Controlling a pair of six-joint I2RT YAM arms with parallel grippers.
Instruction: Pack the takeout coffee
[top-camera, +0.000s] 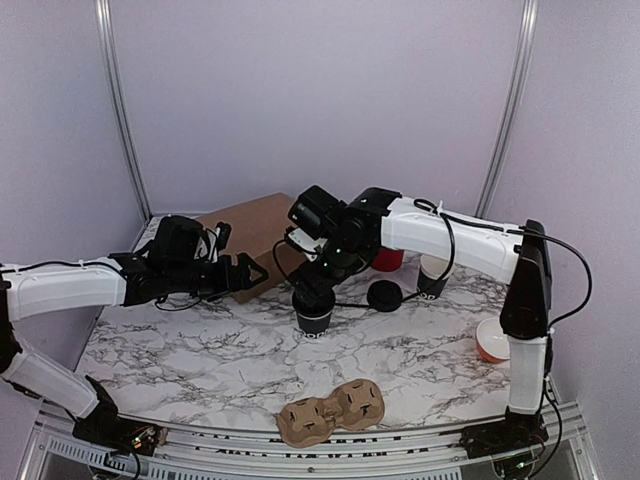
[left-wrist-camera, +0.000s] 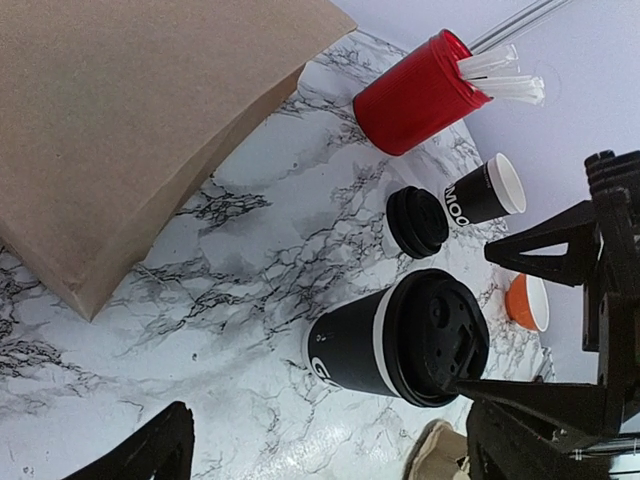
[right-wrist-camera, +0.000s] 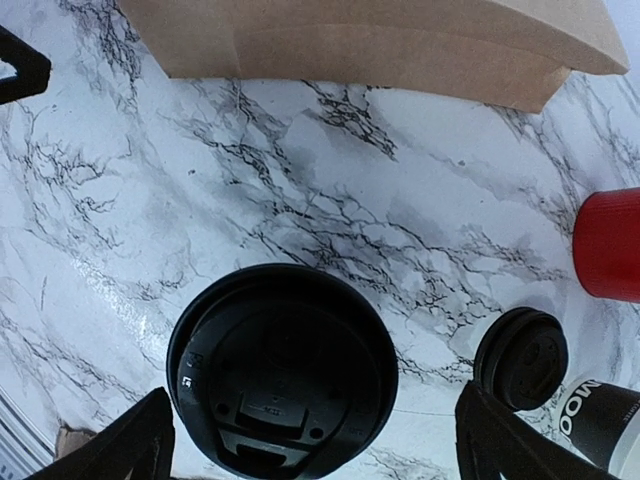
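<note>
Spread wide, the right gripper (top-camera: 313, 282) hangs over the lidded takeout coffee (top-camera: 314, 318), seemingly to grasp it, while the left gripper (top-camera: 252, 275), also spread, waits by the brown bag (top-camera: 255, 222).

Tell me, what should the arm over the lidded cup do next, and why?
Probably lower the right gripper and close it on the takeout coffee: its jaws stand open either side of the cup from above, holding nothing, and the lid is already on.
</note>
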